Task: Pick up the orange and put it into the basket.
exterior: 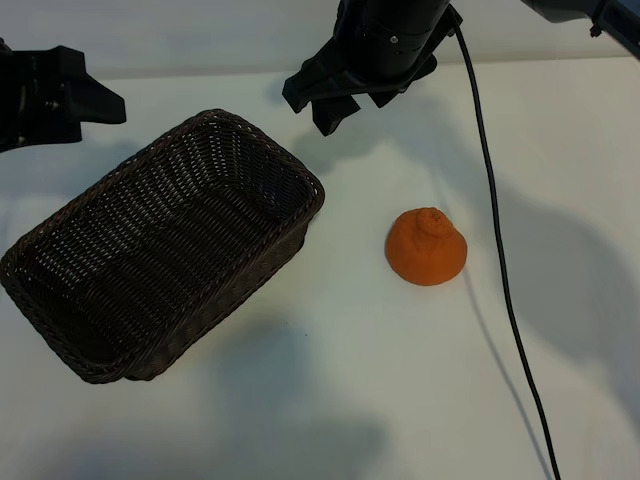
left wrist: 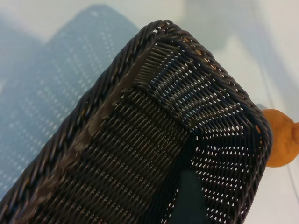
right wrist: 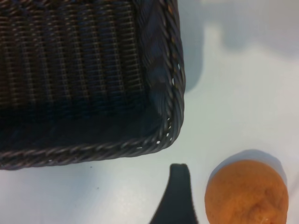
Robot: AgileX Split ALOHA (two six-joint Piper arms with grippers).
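The orange (exterior: 427, 247) is sitting on the table (exterior: 330, 400), knob up, near the basket (exterior: 60, 300) but apart from it, at about 3 o'clock from the basket's near corner. Nothing is touching it yet. We are keeping the right gripper (exterior: 325, 100) above the table at about 11 o'clock from the orange, fingers spread wide and empty, probably so the fruit will fit between them. We are holding the left gripper (exterior: 95, 100) at 10 o'clock of the basket, also wide and empty, out of the way.

text: none readable | labels: none | brands: none | numbers: none | signs: none
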